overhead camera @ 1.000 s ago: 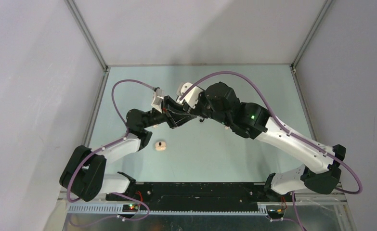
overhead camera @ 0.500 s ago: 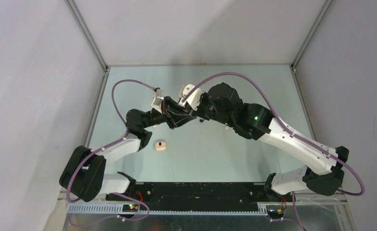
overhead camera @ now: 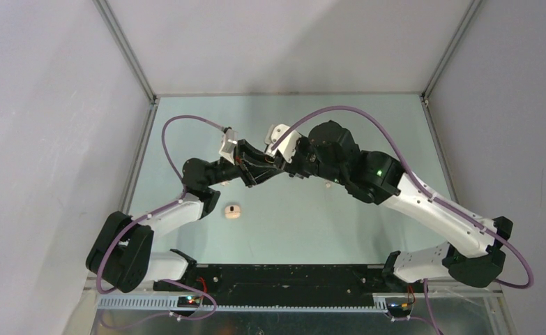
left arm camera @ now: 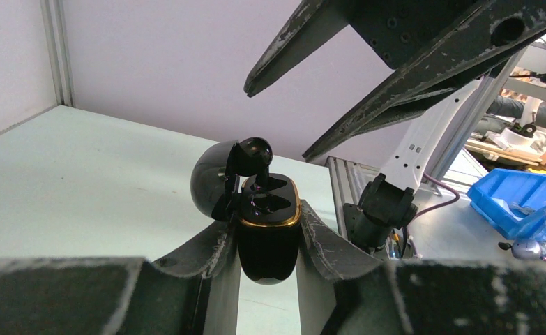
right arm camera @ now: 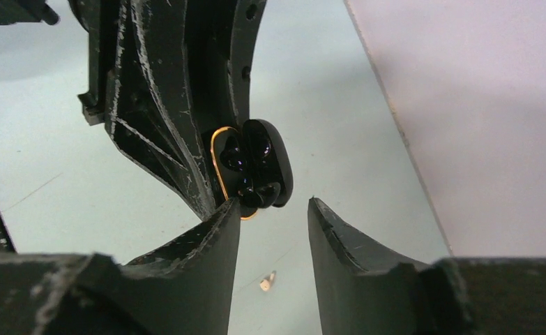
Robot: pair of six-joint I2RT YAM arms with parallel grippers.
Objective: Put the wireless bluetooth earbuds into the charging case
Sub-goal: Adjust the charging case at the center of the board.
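Note:
My left gripper [left arm camera: 268, 209] is shut on a black charging case [left arm camera: 268, 237] with a gold rim, held upright above the table with its lid [left arm camera: 210, 174] open. A black earbud [left arm camera: 253, 152] stands out of the back well, by the lid; the front well looks dark and empty. My right gripper [right arm camera: 273, 206] is open and empty, its fingers [left arm camera: 277, 63] just above and beside the case [right arm camera: 229, 162]. A cream-white earbud [right arm camera: 268, 280] lies on the table below. In the top view the two grippers meet at mid-table [overhead camera: 270, 164] and hide the case.
A small beige rounded piece with a dark spot [overhead camera: 233, 211] lies on the table near the left arm's forearm. Grey walls and metal frame posts [overhead camera: 127, 52] enclose the pale green table [overhead camera: 367, 112]. Purple cables arc over both arms.
My right arm has drawn back to the right, its gripper pulling a little away from the case. My left arm and the case have stayed still.

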